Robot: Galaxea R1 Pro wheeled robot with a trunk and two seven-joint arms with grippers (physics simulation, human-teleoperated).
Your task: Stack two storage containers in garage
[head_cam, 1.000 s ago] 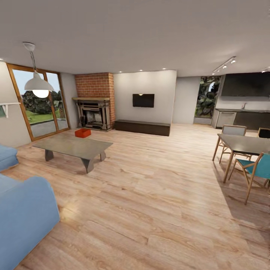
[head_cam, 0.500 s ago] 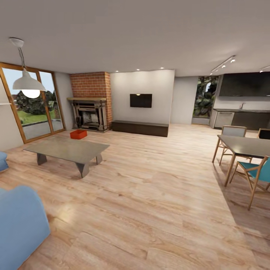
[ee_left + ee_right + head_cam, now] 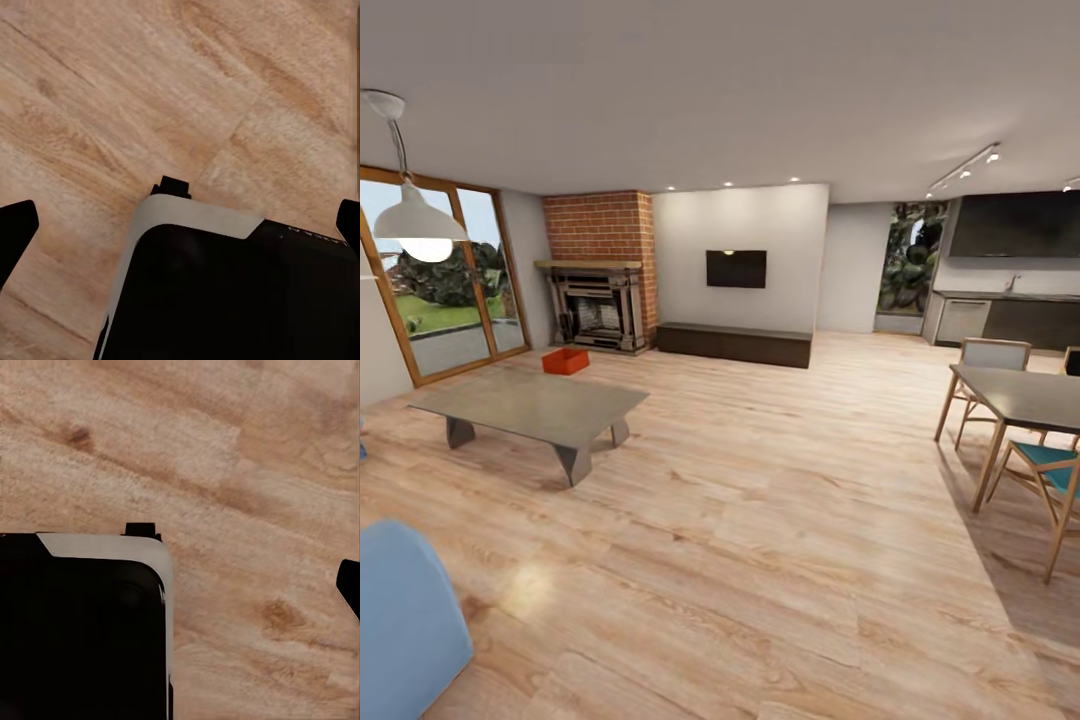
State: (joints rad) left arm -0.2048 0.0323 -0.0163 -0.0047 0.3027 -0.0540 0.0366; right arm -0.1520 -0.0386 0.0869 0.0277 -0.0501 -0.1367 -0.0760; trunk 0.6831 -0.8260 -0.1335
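The head camera looks level across the living room toward the far fireplace (image 3: pixel 596 305); both wrist cameras face down, close over the wood-plank flooring (image 3: pixel 112 97).

Uneven indoor light from the pendant lamp and ceiling spots; soft shadows, slightly blurred render, wide-angle stretching at edges.

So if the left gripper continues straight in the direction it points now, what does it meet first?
Most likely the wood-plank floor. The left gripper looks down at bare planks between its wide-apart jaws, though the gap to them is unclear.
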